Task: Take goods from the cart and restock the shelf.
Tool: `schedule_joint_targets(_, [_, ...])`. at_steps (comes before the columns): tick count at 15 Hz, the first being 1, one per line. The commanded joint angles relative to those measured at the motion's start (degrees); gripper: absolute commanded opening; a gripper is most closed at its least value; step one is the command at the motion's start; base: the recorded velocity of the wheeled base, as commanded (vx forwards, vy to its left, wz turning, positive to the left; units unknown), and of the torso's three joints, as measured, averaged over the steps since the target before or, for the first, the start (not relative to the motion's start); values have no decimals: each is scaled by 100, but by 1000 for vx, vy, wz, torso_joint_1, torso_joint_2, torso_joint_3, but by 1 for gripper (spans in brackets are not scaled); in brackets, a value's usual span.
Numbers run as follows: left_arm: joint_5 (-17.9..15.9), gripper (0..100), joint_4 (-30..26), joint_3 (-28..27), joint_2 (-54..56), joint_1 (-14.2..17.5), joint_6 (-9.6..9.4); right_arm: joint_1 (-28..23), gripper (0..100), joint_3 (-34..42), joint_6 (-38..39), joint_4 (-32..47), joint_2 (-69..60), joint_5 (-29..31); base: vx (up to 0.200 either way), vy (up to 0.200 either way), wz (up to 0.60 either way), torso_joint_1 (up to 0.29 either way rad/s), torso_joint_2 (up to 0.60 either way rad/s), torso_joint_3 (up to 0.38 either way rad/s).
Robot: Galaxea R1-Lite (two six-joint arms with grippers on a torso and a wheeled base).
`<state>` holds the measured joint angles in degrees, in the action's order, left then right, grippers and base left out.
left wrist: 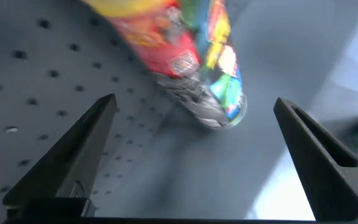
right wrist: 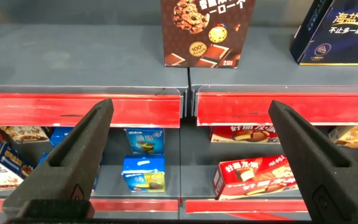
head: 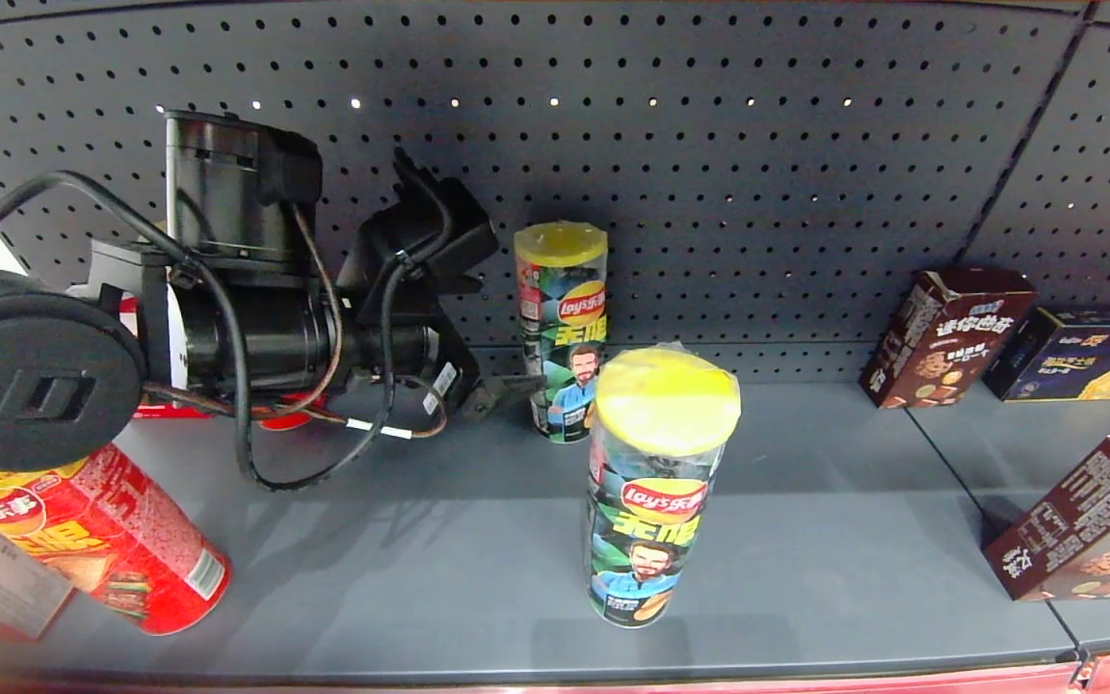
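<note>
Two yellow-lidded chip cans stand upright on the grey shelf [head: 854, 540]: a rear can [head: 563, 328] close to the pegboard and a front can [head: 656, 482] nearer the edge. My left gripper [head: 492, 313] hovers just left of the rear can, open. In the left wrist view that can [left wrist: 191, 62] lies a little beyond the spread fingers [left wrist: 73, 162] of the left gripper [left wrist: 194, 104], untouched. My right gripper [right wrist: 188, 109] is open and holds nothing, facing the red shelf edge [right wrist: 135, 106] below a brown cookie box [right wrist: 207, 31].
A red chip can [head: 102, 540] stands upright at the shelf's front left. Brown boxes [head: 945, 333] [head: 1085, 516] and a dark blue box [head: 1080, 352] occupy the right section. Pegboard [head: 709, 145] backs the shelf. Lower shelves hold boxed snacks [right wrist: 145, 171].
</note>
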<state>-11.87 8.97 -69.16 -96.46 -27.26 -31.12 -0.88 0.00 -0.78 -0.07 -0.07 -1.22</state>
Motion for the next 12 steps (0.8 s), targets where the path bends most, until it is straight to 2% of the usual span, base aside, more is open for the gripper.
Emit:
schedule_joint_targets(1, [98,100,87,34,-4,-52,1,0,100,0,-1,-1,7,-1,0,0,0,0,0,0])
schedule_joint_targets(5, [414,100,149,-10,-153,-43,-8,0,100,0,-1,-1,7,-1,0,0,0,0,0,0])
schedule_joint_targets(9, [555,100,157,-36,-215,-16,-34,0,100,0,-1,-1,7,-1,0,0,0,0,0,0])
schedule_joint_targets(12, [871,100,474,-133,-452,-16,-34,0,100,0,-1,-1,7,-1,0,0,0,0,0,0])
